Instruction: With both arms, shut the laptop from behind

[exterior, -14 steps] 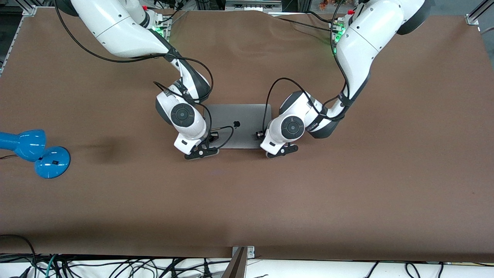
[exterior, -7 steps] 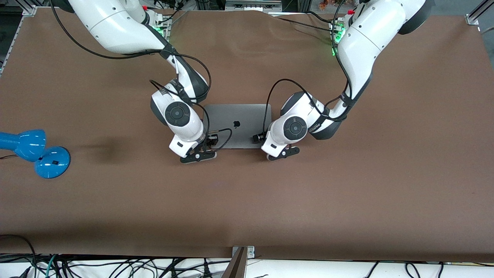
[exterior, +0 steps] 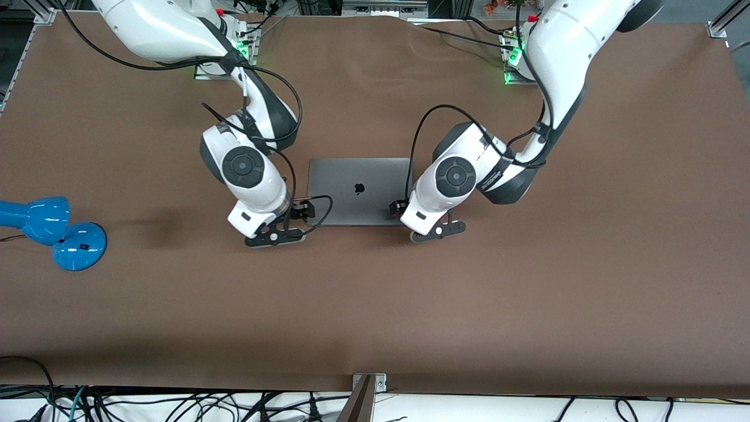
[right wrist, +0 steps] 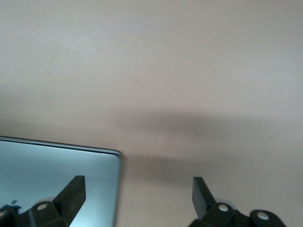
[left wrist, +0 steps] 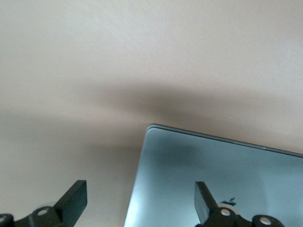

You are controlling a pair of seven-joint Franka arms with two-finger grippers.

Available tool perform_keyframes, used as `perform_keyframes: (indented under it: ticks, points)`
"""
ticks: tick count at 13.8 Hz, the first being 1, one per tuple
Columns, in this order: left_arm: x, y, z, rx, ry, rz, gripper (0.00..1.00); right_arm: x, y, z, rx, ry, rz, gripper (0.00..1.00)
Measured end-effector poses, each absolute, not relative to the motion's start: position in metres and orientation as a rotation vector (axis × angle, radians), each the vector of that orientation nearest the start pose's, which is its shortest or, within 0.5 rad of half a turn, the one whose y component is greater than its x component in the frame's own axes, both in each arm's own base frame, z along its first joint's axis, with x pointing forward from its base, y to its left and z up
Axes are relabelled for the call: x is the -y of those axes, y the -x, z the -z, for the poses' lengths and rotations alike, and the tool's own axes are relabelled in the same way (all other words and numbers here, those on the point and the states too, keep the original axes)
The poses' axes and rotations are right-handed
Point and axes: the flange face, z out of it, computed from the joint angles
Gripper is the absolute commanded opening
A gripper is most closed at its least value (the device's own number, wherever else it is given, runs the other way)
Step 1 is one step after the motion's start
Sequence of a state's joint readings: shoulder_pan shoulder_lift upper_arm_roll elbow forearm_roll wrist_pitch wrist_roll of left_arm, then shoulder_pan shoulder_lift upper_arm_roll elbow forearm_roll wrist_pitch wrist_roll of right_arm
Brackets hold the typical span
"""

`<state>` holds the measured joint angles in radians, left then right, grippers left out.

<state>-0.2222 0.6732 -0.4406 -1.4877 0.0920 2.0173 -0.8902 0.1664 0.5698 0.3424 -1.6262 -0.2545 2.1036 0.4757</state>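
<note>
Laptop [exterior: 358, 191] lies mid-table, lid flat down, logo up: closing looks done. Left gripper [exterior: 438, 230] over laptop corner at left arm's end, right gripper [exterior: 274, 238] over corner at right arm's end; both spread wide, empty, likely released after pressing. Keyboard hidden under lid; wrist views cut laptop off.
</note>
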Motion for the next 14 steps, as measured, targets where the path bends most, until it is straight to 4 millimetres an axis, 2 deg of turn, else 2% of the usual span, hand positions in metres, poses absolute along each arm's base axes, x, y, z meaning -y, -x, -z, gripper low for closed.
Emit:
perform_keyframes:
  ticks: [3, 7, 10, 14]
  points:
    - [0.358, -0.59, -0.352, 0.355, 3.159, -0.277, 1.0, -0.262, -0.622, -0.313, 0.126, 3.212, -0.076, 1.0]
    - [0.309, -0.598, -0.428, 0.255, 3.166, -0.181, 1.0, -0.217, -0.638, -0.329, 0.122, 3.231, -0.135, 1.0]
    - [0.264, -0.603, -0.481, 0.197, 3.171, -0.09, 1.0, -0.172, -0.659, -0.362, 0.172, 3.16, -0.14, 1.0]
    - [0.223, -0.599, -0.523, 0.228, 3.146, -0.049, 1.0, -0.096, -0.663, -0.417, 0.283, 3.163, -0.109, 1.0]
